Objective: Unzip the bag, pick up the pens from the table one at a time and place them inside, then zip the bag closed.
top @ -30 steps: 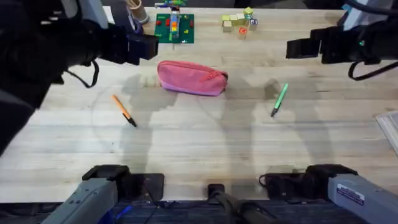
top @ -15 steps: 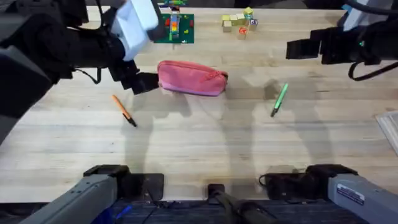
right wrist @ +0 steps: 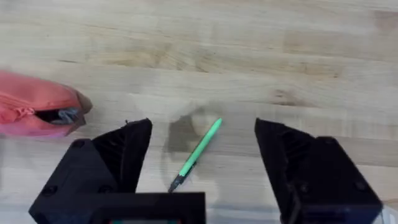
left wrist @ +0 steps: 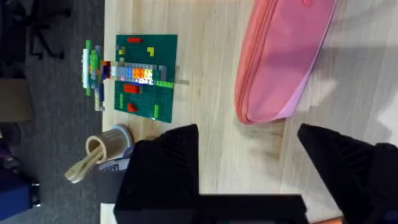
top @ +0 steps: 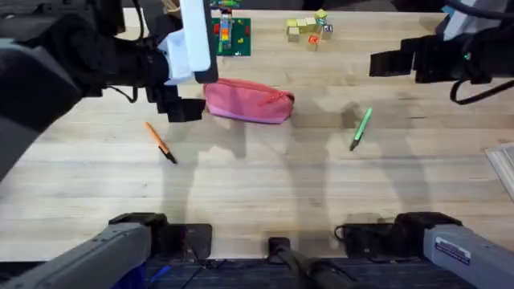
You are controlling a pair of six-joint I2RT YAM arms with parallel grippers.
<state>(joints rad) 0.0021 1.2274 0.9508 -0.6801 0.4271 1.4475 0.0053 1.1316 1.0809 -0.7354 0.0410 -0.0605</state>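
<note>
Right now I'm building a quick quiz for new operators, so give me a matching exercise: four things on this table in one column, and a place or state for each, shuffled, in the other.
Things:
1. bag
2. orange pen
3. green pen
4. left gripper

Places or states:
A. lying on the table under the right gripper
B. open, just beside the pouch's end
C. partly unzipped, between the two pens
D. lying on the left side, dark tip toward the arm bases

Pairs: 1-C, 2-D, 3-A, 4-B
</note>
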